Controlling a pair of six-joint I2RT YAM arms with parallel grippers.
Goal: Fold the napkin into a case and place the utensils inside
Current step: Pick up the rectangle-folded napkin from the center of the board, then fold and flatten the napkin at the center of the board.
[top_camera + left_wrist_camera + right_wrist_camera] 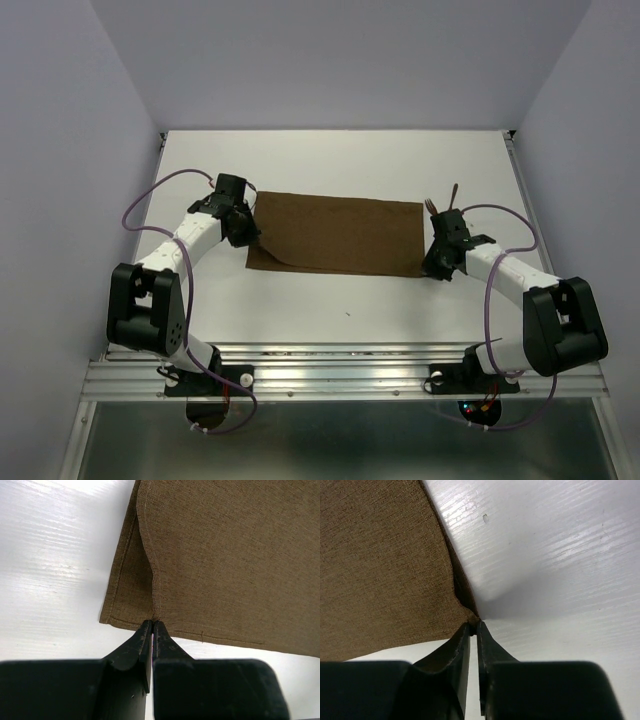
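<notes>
Left fingers (140,642) pinch the napkin (225,555) by the lifted near left corner of its upper layer; right fingers (492,647) pinch its corner. Only the top view shows the utensils (433,206), seemingly fork and spoon, on the tabletop (340,160) just beyond the right fingers.

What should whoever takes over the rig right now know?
Left pincer: shut on the lifted near left corner of the napkin's upper layer.
Right pincer: shut on its near right corner.
The napkin lies on the table as a wide rectangle, two layers showing at its left edge.
The utensils lie just beyond the right pincer, outside the cloth.
Left to do: fold down to a narrow case, then slip the utensils in.
</notes>
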